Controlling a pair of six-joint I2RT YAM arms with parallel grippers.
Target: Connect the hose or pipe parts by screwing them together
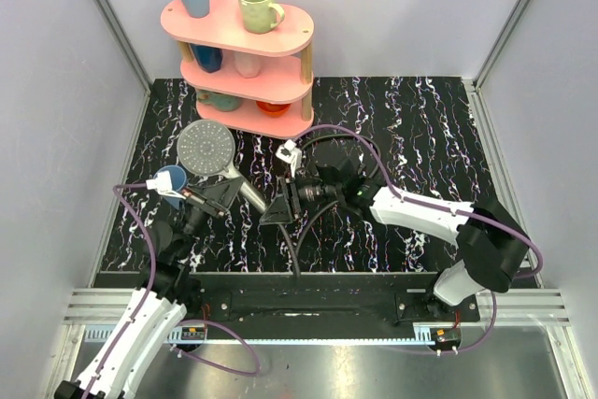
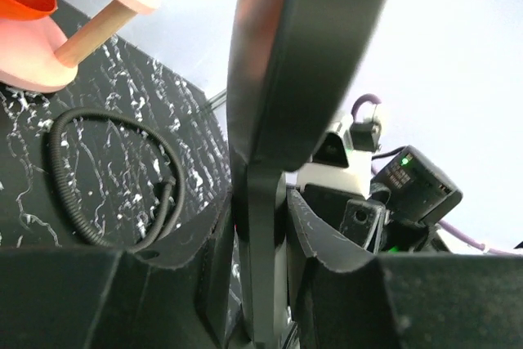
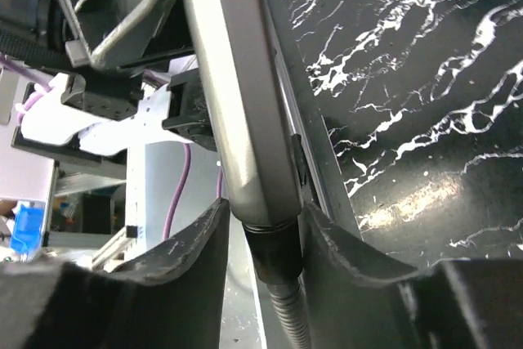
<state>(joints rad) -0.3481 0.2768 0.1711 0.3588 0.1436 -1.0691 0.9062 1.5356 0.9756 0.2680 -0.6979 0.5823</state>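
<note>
Shower head (image 1: pixel 206 147) at the left, up off the table. Has a round grey face full of tiny holes, turned up. Long silver-grey handle (image 1: pixel 247 190), slanting down and to the right from the face. At the handle's low end, a short black nut (image 3: pixel 274 252), touching it and in line with it. Thin bendy hose (image 3: pixel 292 322) coming straight out of the nut, ribbed like a tiny spring. Farther along, looks black and lies on the dark speckled table in one big loose loop.
</note>
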